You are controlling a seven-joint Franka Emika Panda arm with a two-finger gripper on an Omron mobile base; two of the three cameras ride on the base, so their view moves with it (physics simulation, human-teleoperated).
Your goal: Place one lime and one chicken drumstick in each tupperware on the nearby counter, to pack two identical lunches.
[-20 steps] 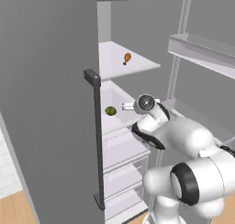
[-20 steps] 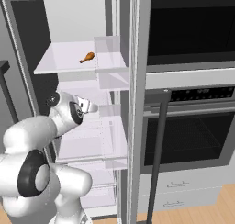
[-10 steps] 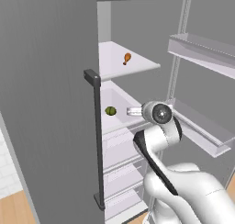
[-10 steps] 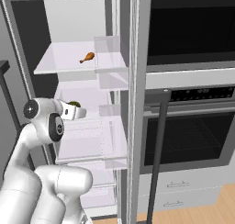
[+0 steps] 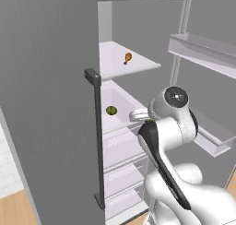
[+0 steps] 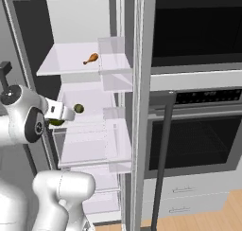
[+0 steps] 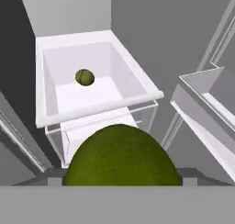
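Lime [image 7: 120, 159] sits right at the tool [image 7: 120, 180], bulging up between the two fingertips and wide enough to hide most of them; the jaws stand far apart yet the fruit fills the gap, so I judge it gripped across its middle. From the right base view it shows as a dark green patch [image 6: 56, 122] tucked just under the hand.

It should handle as light, firm and round, with a waxy skin that can roll or squirt out of flat pads. The safest hold is across the widest girth, centred between the fingers, with moderate squeeze. It will not crush easily, but an off-centre pinch could pop it loose on a fast swing.

Ahead of the tool and below it, well apart, a second lime [image 7: 84, 77] lies loose on the floor of a white drawer [image 7: 137, 87], near the back wall, so it needs a reach in over the front lip.

Higher and farther in, the drumstick [image 5: 127, 58] rests on a shelf [image 5: 140, 65]. It looks stiffer and uneven, best taken across the meaty end, not the thin bone.

Door bins [image 7: 197, 103] stand close to one side of the tool and could be clipped on the way to a tupperware.
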